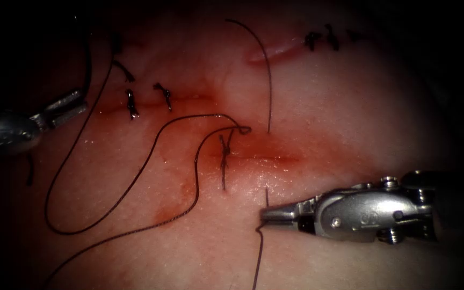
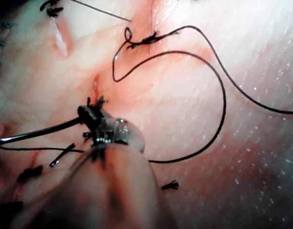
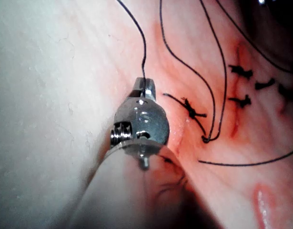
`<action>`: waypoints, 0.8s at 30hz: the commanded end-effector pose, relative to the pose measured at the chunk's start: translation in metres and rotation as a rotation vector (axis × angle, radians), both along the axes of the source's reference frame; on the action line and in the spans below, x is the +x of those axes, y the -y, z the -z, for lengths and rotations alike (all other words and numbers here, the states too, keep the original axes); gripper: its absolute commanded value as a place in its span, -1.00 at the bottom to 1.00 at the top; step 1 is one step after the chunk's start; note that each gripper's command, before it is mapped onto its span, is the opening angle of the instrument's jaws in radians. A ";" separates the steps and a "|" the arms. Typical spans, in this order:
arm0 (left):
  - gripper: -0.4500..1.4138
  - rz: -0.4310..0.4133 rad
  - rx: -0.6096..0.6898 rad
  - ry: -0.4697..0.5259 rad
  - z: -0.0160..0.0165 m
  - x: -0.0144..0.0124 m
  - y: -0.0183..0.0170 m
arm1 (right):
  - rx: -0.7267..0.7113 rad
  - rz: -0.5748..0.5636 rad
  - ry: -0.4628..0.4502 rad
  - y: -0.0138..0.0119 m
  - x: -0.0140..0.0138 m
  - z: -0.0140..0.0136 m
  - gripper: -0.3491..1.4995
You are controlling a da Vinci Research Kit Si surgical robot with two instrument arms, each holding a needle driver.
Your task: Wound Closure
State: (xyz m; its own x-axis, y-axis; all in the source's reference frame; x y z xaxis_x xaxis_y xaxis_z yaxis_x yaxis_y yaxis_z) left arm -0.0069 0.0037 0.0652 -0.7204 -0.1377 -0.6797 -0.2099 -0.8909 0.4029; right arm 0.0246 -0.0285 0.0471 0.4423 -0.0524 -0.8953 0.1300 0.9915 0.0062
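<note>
Right claw [image 1: 267, 216] clenched on one thread [image 1: 197, 177], left claw [image 1: 76, 106] closed on the curved needle.

Small embossed mark on right tool [image 1: 268, 215] body, too faint to read; no other text.

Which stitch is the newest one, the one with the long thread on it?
Find the red-stained middle of the cut in the tissue. The knotted stitch crosses it there, left of the right gripper. Unlike the trimmed stitches upper left, long thread loops from it.

Dark thread [image 1: 151, 156] loops across pink tissue [image 1: 350, 123] stained with red fluid [image 1: 264, 156].
</note>
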 end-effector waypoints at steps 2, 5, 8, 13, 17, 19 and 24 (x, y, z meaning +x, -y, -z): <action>-0.75 0.000 -0.001 0.001 -0.0005 -0.0006 -0.0003 | 0.001 0.011 -0.009 0.0008 0.0014 0.0009 -1.00; -0.75 0.000 -0.001 0.001 -0.0005 -0.0006 -0.0003 | 0.004 0.026 -0.015 0.0014 0.0017 0.0016 -1.00; -0.75 0.000 -0.001 0.001 -0.0005 -0.0006 -0.0003 | 0.010 0.052 -0.017 0.0021 0.0019 0.0021 -1.00; -0.75 0.000 -0.001 0.001 -0.0005 -0.0006 -0.0003 | 0.022 0.114 -0.032 0.0038 0.0021 0.0034 -1.00; -0.75 0.000 -0.001 0.001 -0.0005 -0.0006 -0.0003 | 0.040 0.141 -0.055 0.0049 0.0022 0.0041 -1.00; -0.75 0.000 -0.001 0.001 -0.0005 -0.0006 -0.0002 | 0.047 0.150 -0.064 0.0052 0.0022 0.0043 -1.00; -0.75 0.000 -0.001 0.001 -0.0005 -0.0006 -0.0002 | 0.092 0.168 -0.069 0.0055 0.0018 0.0044 -1.00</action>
State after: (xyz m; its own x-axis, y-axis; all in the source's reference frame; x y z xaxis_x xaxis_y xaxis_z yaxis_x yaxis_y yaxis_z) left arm -0.0069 0.0037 0.0652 -0.7207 -0.1372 -0.6796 -0.2103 -0.8908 0.4028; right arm 0.0254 -0.0340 0.0424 0.3753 -0.0273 -0.9265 0.2980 0.9501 0.0927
